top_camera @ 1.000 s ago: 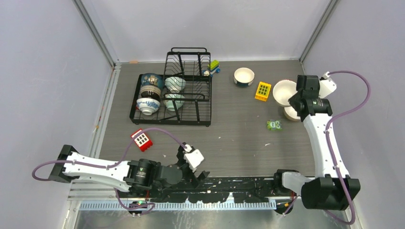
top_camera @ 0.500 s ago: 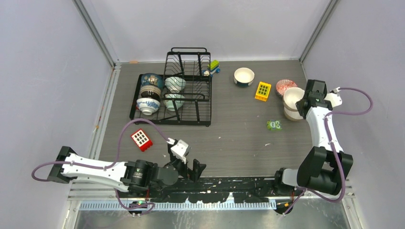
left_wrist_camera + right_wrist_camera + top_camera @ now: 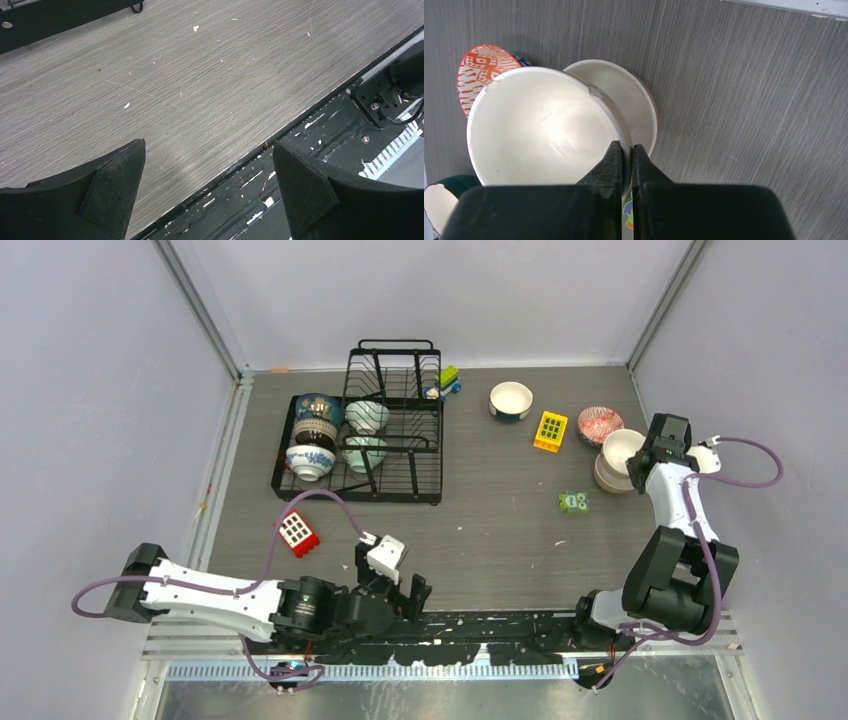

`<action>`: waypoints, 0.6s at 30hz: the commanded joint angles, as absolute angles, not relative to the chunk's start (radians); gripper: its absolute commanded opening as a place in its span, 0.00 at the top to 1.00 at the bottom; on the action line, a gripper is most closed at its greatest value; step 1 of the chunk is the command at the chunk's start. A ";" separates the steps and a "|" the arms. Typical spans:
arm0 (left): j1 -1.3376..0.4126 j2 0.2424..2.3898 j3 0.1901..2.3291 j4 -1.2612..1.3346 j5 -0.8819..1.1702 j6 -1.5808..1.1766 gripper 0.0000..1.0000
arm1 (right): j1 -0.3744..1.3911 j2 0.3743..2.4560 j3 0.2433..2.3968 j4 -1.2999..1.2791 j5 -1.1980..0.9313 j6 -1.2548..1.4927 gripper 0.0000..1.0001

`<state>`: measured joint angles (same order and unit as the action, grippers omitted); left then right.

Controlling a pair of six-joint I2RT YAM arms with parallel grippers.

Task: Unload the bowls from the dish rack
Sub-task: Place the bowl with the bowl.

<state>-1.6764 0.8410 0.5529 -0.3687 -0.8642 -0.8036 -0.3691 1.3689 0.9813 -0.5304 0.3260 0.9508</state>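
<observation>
Grey table (image 3: 500,540) (white-flecked): dish rack (image 3: 356,497), white bowl (image 3: 511,400), red-patterned bowl (image 3: 598,423), yellow block (image 3: 550,430), red block (image 3: 298,534).

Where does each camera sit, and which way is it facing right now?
Top external: fixed above and behind the bases, looking down on the table, dish rack, left arm and right arm.
Left wrist: on the left arm, low over the table's near edge, facing down at bare tabletop; the left gripper frames it with open fingers.
Right wrist: straight down past the right gripper, shut on the cream bowl at its rim.
Shared: top and right wrist both show that bowl and the red-patterned bowl beside it.
</observation>
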 commanded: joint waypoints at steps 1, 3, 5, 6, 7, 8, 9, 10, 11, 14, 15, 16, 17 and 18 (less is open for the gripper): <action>-1.682 0.866 0.611 -0.359 -0.907 -0.811 0.00 | -0.376 1.381 1.011 -0.416 0.329 0.981 0.99; -1.681 0.880 0.616 -0.359 -0.905 -0.810 0.00 | -0.377 1.390 1.012 -0.414 0.328 0.978 0.99; -1.681 0.890 0.620 -0.359 -0.902 -0.810 0.00 | -0.376 1.398 1.011 -0.408 0.331 0.977 0.99; -1.681 0.895 0.622 -0.357 -0.901 -0.809 0.00 | -0.376 1.401 1.011 -0.407 0.332 0.975 0.99; -1.681 0.901 0.625 -0.355 -0.898 -0.806 0.00 | -0.376 1.403 1.010 -0.406 0.335 0.975 0.99; -1.682 0.906 0.628 -0.354 -0.895 -0.803 0.00 | -0.376 1.405 1.007 -0.403 0.337 0.973 0.99; -1.681 0.911 0.631 -0.352 -0.892 -0.801 0.00 | -0.377 1.407 1.006 -0.401 0.338 0.973 0.99; -1.681 0.917 0.633 -0.352 -0.891 -0.799 0.00 | -0.377 1.408 1.005 -0.401 0.340 0.973 0.99; -1.681 0.921 0.637 -0.353 -0.889 -0.797 0.00 | -0.376 1.408 1.003 -0.398 0.340 0.972 0.99; -1.682 0.937 0.646 -0.353 -0.884 -0.791 0.00 | -0.376 1.414 1.002 -0.393 0.342 0.966 0.99; -1.681 0.942 0.648 -0.355 -0.883 -0.789 0.00 | -0.376 1.417 1.001 -0.394 0.344 0.963 0.99; -1.681 0.946 0.650 -0.355 -0.882 -0.789 0.00 | -0.376 1.422 1.001 -0.394 0.344 0.959 0.99; -1.681 0.949 0.653 -0.356 -0.881 -0.789 0.00 | -0.376 1.427 1.001 -0.394 0.344 0.955 0.99; -1.681 0.951 0.653 -0.357 -0.879 -0.788 0.00 | -0.376 1.430 0.999 -0.393 0.347 0.952 0.99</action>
